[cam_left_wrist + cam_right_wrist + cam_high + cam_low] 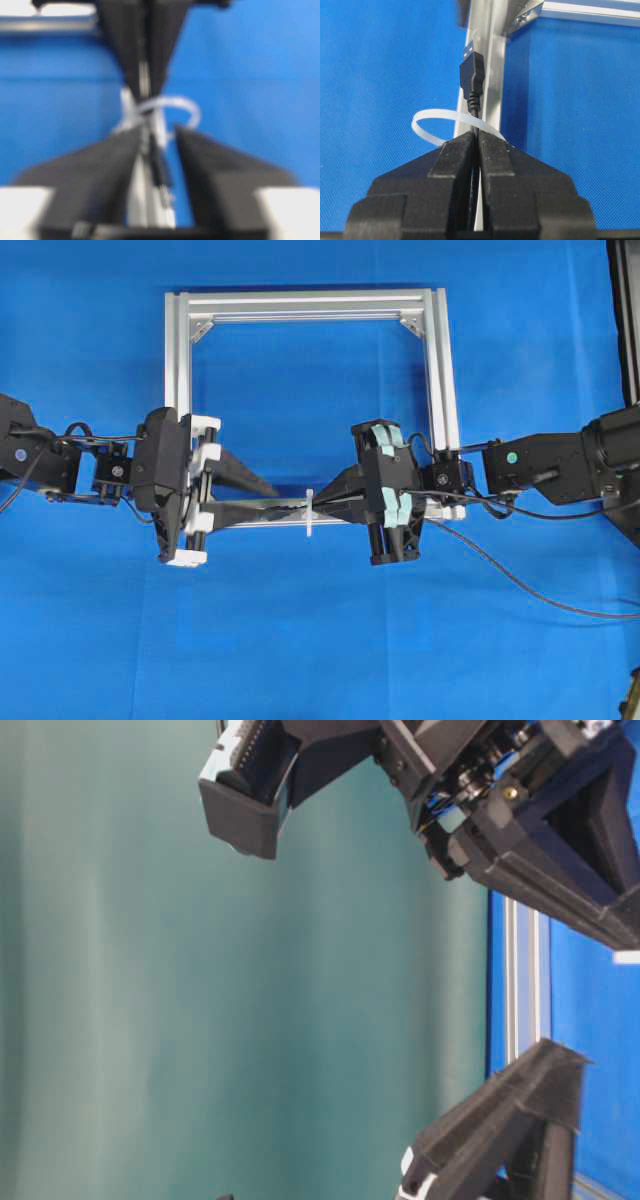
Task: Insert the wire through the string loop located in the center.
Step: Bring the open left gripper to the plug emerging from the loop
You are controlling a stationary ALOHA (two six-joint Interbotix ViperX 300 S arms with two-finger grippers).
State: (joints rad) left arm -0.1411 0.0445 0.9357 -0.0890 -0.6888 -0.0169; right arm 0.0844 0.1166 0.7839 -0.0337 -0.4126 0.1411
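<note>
At the centre of the overhead view, over the lower rail of the silver frame (445, 370), the two grippers meet tip to tip on either side of the string loop (309, 512), a small white band standing upright on that rail. The right gripper (330, 502), reaching in from the right of the picture, has its jaws pressed together on the wire (472, 80); in its own wrist view the black cable rises out of the pinch and passes through the white loop, with the dark plug and its metal tip showing just beyond it, against the rail. The rest of the cable trails away toward the lower right over the blue table (300, 640). The left gripper (268, 502) comes in from the left; its wrist view is blurred, but its fingers (215, 175) seem parted, with the plug end lying in the gap between them, apparently untouched.
</note>
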